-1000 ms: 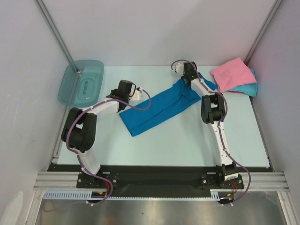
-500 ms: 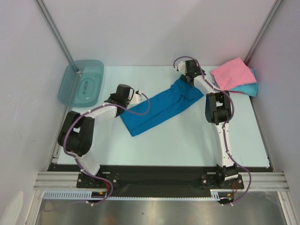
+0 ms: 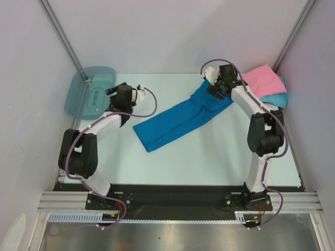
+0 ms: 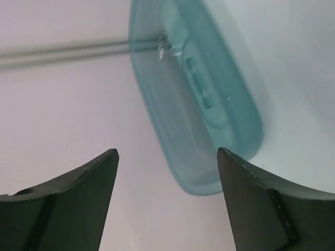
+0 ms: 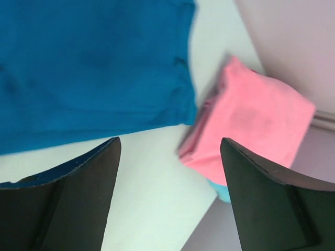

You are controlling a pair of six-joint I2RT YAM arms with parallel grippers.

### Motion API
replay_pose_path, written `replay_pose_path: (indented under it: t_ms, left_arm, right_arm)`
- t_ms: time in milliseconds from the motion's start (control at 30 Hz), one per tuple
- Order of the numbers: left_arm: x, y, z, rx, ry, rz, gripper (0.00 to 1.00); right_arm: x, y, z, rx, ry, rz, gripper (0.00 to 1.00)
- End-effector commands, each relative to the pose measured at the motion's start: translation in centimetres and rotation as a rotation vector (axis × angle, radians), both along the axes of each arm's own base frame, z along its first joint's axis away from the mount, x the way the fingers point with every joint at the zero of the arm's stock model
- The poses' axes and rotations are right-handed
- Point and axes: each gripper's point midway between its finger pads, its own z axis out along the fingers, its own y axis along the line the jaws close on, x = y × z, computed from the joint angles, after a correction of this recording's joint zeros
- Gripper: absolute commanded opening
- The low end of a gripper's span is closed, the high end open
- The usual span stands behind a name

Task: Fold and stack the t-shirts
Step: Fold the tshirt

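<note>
The deep blue t-shirt [image 3: 180,119] [image 5: 89,68] lies on the table as a long folded strip, running diagonally from near left to far right. The pink t-shirt [image 3: 260,81] [image 5: 254,123] sits folded on the turquoise t-shirt [image 3: 278,98] [image 5: 223,194] at the far right corner. My right gripper [image 3: 220,90] [image 5: 170,140] hangs open above the blue strip's far end, beside the pink stack, holding nothing. My left gripper [image 3: 116,94] [image 4: 166,151] is open and empty, raised left of the blue strip and facing the bin.
A translucent teal plastic bin [image 3: 90,91] [image 4: 209,104] stands at the far left corner against the white wall. White enclosure walls close the table on three sides. The arm bases sit on the black rail [image 3: 172,196] at the near edge.
Both grippers have opened and come off the blue t-shirt. The left one lifted and swung left toward the bin. The right one moved right toward the pink stack.
</note>
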Motion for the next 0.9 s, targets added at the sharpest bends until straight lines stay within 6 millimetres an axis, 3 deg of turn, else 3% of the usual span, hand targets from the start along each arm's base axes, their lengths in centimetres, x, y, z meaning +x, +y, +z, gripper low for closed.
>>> replay_pose_path:
  t_ms: [0,67,100,133,200,233,300,333,433,467,667,867]
  left_arm:
    - [-1.8,5.0,4.5,-0.074,-0.111,0.189,0.83]
    - [-2.5,6.8,4.3,-0.075,-0.092,0.257,0.85]
    - [-2.4,8.2,4.7,-0.083,-0.106,0.305,0.85]
    - [-2.7,8.9,4.8,-0.099,-0.113,0.346,0.85]
    - [-2.7,10.2,5.9,-0.123,-0.156,0.392,0.85]
    - [-2.7,10.5,6.3,-0.148,-0.181,0.416,0.85]
    - [-3.0,10.8,7.3,-0.175,-0.225,0.446,0.85]
    - [-3.4,10.7,8.2,-0.205,-0.258,0.449,0.85]
    - [-3.7,10.7,9.2,-0.239,-0.306,0.448,0.86]
    - [-3.8,10.7,9.2,-0.240,-0.314,0.452,0.86]
    - [-3.4,10.4,9.6,-0.299,-0.357,0.444,0.86]
    - [-3.1,10.4,10.5,-0.331,-0.390,0.456,0.86]
  right_arm:
    - [-3.8,5.8,0.6,0.062,0.022,0.203,0.82]
    - [-5.6,8.4,0.4,0.080,0.038,0.285,0.83]
    - [-6.6,9.8,1.5,0.086,0.021,0.331,0.83]
    - [-8.1,12.0,0.8,0.079,0.037,0.385,0.83]
    - [-9.7,14.5,1.5,0.076,0.020,0.454,0.84]
    - [-10.9,17.0,1.4,0.076,0.011,0.506,0.84]
    - [-12.1,19.4,1.4,0.075,0.006,0.556,0.84]
    - [-13.3,21.7,1.2,0.079,0.006,0.601,0.83]
    - [-14.7,24.8,0.3,0.079,0.015,0.659,0.83]
    - [-15.8,26.8,0.3,0.076,0.012,0.700,0.83]
    - [-20.3,32.6,-1.3,0.065,0.085,0.839,0.83]
    - [-25.2,35.7,-2.6,0.044,0.152,0.954,0.83]
